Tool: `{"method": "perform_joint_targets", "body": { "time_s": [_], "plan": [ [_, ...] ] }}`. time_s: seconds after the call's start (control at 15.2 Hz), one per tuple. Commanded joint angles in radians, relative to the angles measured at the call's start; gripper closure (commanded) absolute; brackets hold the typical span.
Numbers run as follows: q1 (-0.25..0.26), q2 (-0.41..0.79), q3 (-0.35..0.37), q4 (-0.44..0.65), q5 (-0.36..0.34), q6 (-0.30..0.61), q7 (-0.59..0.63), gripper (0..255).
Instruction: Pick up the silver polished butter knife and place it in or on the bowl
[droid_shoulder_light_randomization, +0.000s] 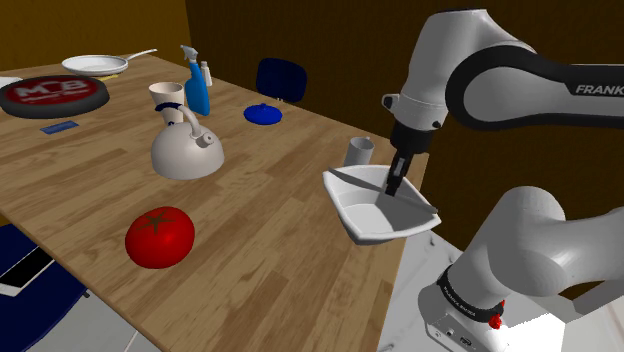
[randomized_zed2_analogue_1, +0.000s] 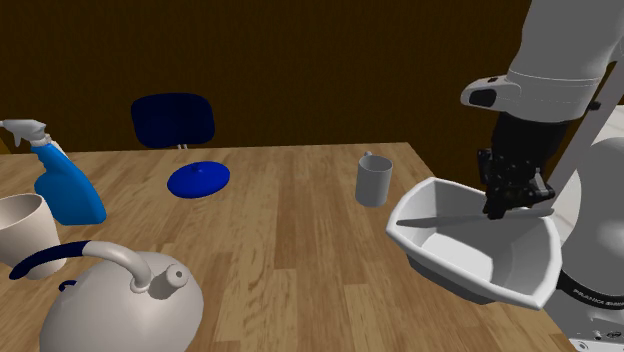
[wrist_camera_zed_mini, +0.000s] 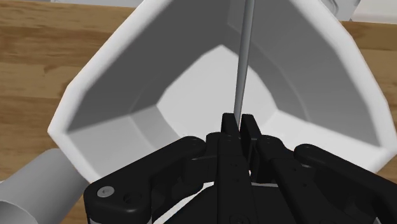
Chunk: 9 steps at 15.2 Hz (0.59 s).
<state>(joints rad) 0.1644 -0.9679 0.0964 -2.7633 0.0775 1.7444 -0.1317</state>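
A thin grey butter knife (droid_shoulder_light_randomization: 362, 182) (randomized_zed2_analogue_1: 440, 219) (wrist_camera_zed_mini: 243, 60) lies level across the mouth of a white angular bowl (droid_shoulder_light_randomization: 372, 226) (randomized_zed2_analogue_1: 520, 275) (wrist_camera_zed_mini: 95, 83) that sits at the wooden table's near corner. My black gripper (droid_shoulder_light_randomization: 391, 189) (randomized_zed2_analogue_1: 497, 211) (wrist_camera_zed_mini: 238, 122) hangs just above the bowl's inside, shut on the knife near its middle. In the wrist view the blade runs straight out from between the clasped fingers over the bowl's hollow.
A small grey cup (droid_shoulder_light_randomization: 359, 152) (randomized_zed2_analogue_1: 373, 180) stands right behind the bowl. Farther off on the table (droid_shoulder_light_randomization: 270, 200) are a grey kettle (droid_shoulder_light_randomization: 186, 150), a red tomato (droid_shoulder_light_randomization: 159, 237), a blue spray bottle (droid_shoulder_light_randomization: 195, 85), a blue lid (droid_shoulder_light_randomization: 263, 114) and a frying pan (droid_shoulder_light_randomization: 95, 65).
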Motion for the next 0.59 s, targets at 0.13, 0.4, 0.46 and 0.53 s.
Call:
{"method": "perform_joint_targets", "body": {
  "time_s": [0.13, 0.4, 0.46, 0.53],
  "plan": [
    [0.000, -0.001, 0.000, -0.003, 0.000, 0.003, 0.000, 255],
    [0.000, 0.000, 0.000, -0.003, 0.000, 0.002, 0.000, 0],
    [0.000, 0.000, 0.000, -0.003, 0.000, 0.002, 0.000, 0],
    [0.000, 0.000, 0.000, -0.003, 0.000, 0.002, 0.000, 0]
  ]
}}
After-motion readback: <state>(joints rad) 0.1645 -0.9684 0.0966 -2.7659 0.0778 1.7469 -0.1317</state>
